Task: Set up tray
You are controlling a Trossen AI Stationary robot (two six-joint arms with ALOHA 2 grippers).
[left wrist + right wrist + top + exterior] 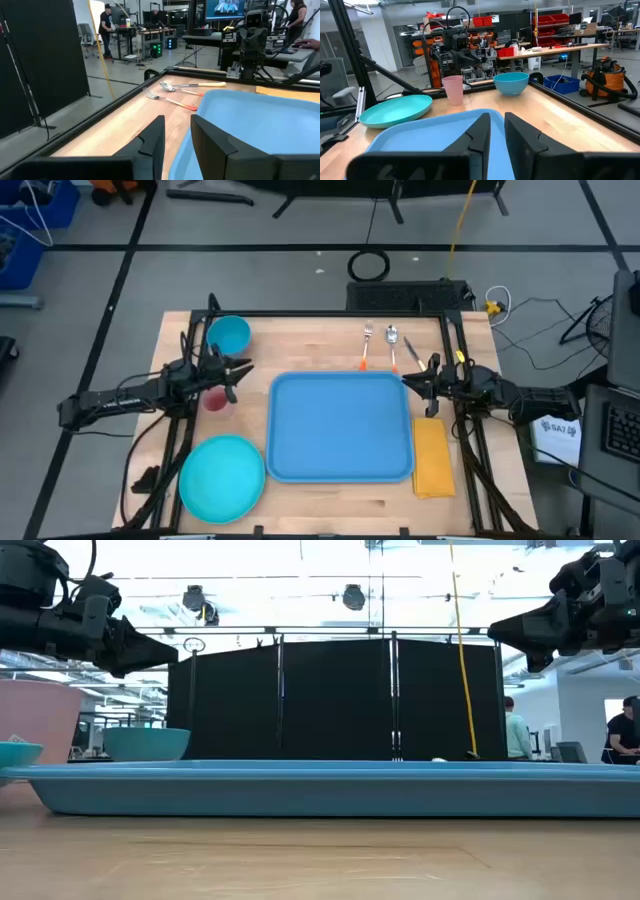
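The large blue tray lies flat on the middle of the wooden table. My left gripper hovers open above the table just off the tray's left edge, fingers pointing toward the tray. My right gripper hovers over the tray's far right corner, pointing left, with a narrow gap between its fingers. A turquoise plate sits near left, with a pink cup and a blue bowl far left. A fork and a spoon lie beyond the tray. A yellow napkin lies right of the tray.
A black frame borders the table's far edge and sides. Bare wood shows along the near edge and between the bowl and the fork. People work at desks in the room beyond.
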